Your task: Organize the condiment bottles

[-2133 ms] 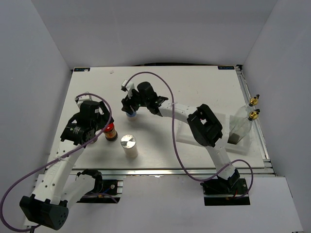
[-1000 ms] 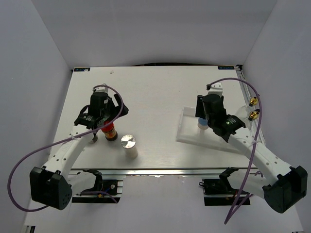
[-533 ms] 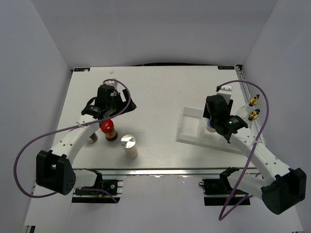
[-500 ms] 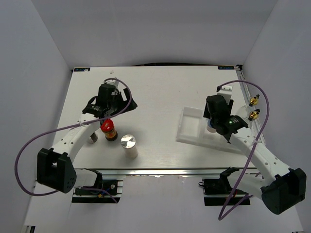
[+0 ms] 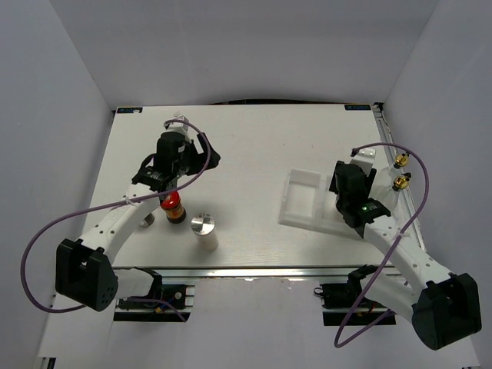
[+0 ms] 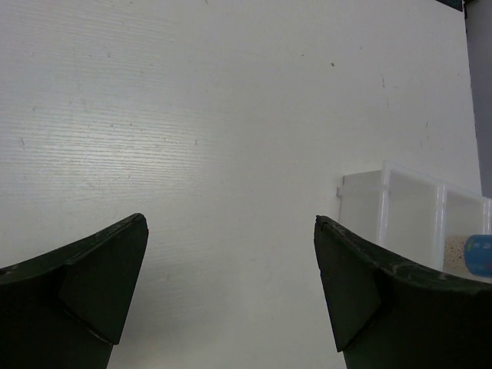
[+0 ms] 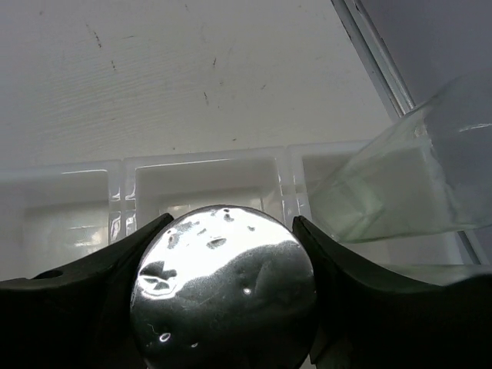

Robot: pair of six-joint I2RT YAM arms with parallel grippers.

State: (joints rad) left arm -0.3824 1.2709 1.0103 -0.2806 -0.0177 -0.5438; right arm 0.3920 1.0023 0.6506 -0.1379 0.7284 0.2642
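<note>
The right gripper (image 7: 223, 265) is closed on a shaker (image 7: 223, 300). In the right wrist view its silver lid sits tight between the two fingers and fills the lower middle of the frame. Behind the lid lie the clear compartments of the tray (image 7: 204, 184), with the middle one straight behind it. Whether the shaker's base rests in the tray cannot be told. A glass bottle (image 7: 400, 177) leans in at the right of that view.

In the top view the right arm covers the right part of the tray (image 5: 301, 192) at centre right. The gold stoppers of the two bottles (image 5: 399, 183) show just beyond it at the right edge of the bench (image 5: 254, 146).

The left gripper (image 5: 206, 158) is at upper left of centre, over bare bench. It is wide open, with nothing between its fingers (image 6: 108, 269).

Below it in the lower left stands the red-lidded jar (image 5: 174, 207). The second shaker (image 5: 204, 229) is just to its lower right, apart from it. A small grey-lidded jar (image 5: 147, 221) shows to the jar's left, partly hidden by the left arm.
</note>
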